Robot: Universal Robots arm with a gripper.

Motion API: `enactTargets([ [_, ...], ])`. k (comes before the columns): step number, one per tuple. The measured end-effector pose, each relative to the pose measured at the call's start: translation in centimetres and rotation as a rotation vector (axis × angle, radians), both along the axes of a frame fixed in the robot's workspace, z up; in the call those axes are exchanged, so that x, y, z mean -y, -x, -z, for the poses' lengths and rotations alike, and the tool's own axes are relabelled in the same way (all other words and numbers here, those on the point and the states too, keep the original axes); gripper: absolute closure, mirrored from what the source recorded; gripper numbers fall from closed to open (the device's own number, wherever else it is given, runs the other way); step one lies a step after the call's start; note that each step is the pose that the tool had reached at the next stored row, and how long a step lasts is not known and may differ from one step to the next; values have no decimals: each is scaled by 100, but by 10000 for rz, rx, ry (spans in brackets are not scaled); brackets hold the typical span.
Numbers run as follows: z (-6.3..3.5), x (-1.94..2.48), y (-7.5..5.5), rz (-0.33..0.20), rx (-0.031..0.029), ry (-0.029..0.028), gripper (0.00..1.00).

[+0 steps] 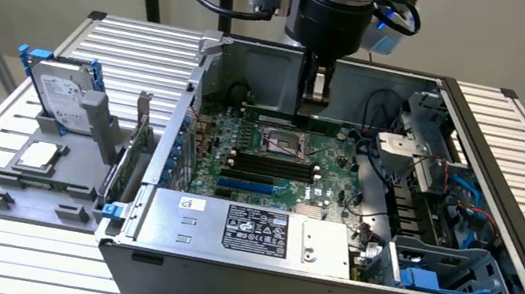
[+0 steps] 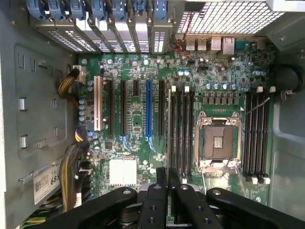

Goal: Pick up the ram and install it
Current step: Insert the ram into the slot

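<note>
Wrist view: jaws narrow, clamped on ram [image 2: 167, 181] edge-on, over motherboard [image 2: 138, 119] beside black slots [image 2: 182, 129]. We judge pick done, install in hand; seating calls for ram edge square over one slot.

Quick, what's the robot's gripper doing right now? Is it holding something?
Gripper: shut on the ram, above the motherboard.
</note>
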State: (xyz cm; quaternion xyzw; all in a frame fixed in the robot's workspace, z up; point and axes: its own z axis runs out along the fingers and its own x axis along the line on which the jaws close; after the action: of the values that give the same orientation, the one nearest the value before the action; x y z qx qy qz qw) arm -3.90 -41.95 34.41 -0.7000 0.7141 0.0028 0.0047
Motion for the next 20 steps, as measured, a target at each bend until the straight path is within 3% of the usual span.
enactTargets([
  [6,109,52,5,-3,17,-79,87],
  [20,363,52,5,-22,22,-84,87],
])
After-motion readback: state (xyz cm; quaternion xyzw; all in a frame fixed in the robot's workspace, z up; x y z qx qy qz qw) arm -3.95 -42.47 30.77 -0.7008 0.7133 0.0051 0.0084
